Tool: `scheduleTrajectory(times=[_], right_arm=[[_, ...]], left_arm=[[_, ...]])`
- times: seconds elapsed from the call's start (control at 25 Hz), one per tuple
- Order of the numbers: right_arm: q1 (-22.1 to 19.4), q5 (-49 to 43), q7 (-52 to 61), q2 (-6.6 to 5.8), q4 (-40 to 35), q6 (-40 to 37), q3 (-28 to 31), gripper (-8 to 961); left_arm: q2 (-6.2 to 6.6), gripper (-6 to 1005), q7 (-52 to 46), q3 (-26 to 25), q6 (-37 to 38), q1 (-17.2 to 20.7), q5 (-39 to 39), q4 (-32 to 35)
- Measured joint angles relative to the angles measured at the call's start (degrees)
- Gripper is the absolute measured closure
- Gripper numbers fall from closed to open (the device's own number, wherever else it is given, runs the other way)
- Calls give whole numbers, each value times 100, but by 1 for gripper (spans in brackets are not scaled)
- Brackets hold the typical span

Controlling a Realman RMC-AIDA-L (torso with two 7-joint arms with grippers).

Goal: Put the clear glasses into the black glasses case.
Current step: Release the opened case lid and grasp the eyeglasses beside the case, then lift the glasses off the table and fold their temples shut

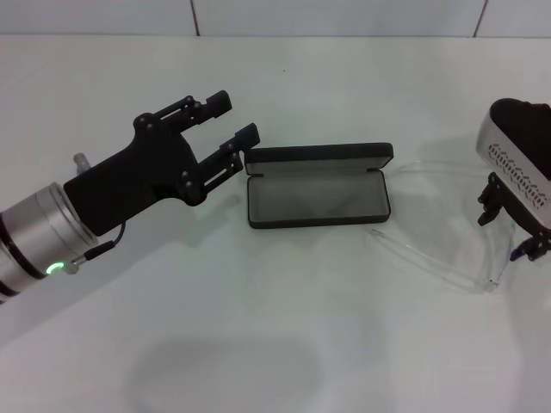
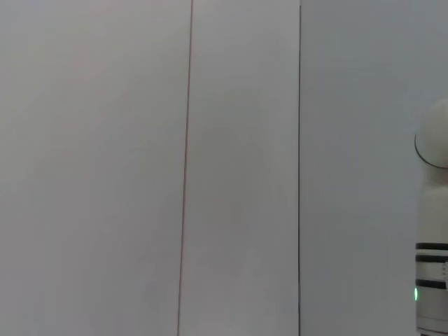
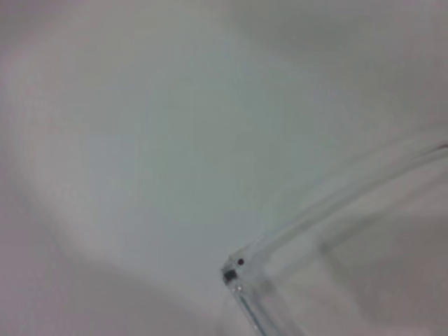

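Observation:
The black glasses case (image 1: 318,196) lies open mid-table, its grey lining up and its lid standing along the far side. Just right of it lie the clear glasses (image 1: 439,251), arms unfolded and faint against the white top. My left gripper (image 1: 234,120) hovers open at the case's left end, one fingertip close to the lid corner and nothing between its fingers. At the right end of the glasses my right gripper (image 1: 512,225) hangs low, open, with a finger on either side of the frame. In the right wrist view the glasses' hinge (image 3: 234,270) shows close up.
The white table (image 1: 258,327) runs back to a tiled wall (image 1: 344,15). The left wrist view holds only white panels with seams (image 2: 189,168) and part of a white robot arm (image 2: 434,231).

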Motion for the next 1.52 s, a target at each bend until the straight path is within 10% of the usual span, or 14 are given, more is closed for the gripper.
scheduleTrajectory(times=[0.4,0.92,1.24,1.52], right_arm=[[15,78,74,7,7,-29,-5,597],[-234,326,173,-35,-659,-848,450,767],[-751,1564,-722,-58,-1108,-1548,1762,832],[-1732,3817,-1837,-4,-530,-505,1882,833]], left_arm=[[9,455,1,0,-52,1,7,0],[8,455,-189,11,275,15,23,37],[36,455,-424,45,1034,2,90,147],[23,455,-539,61,1477,-122,201,215]])
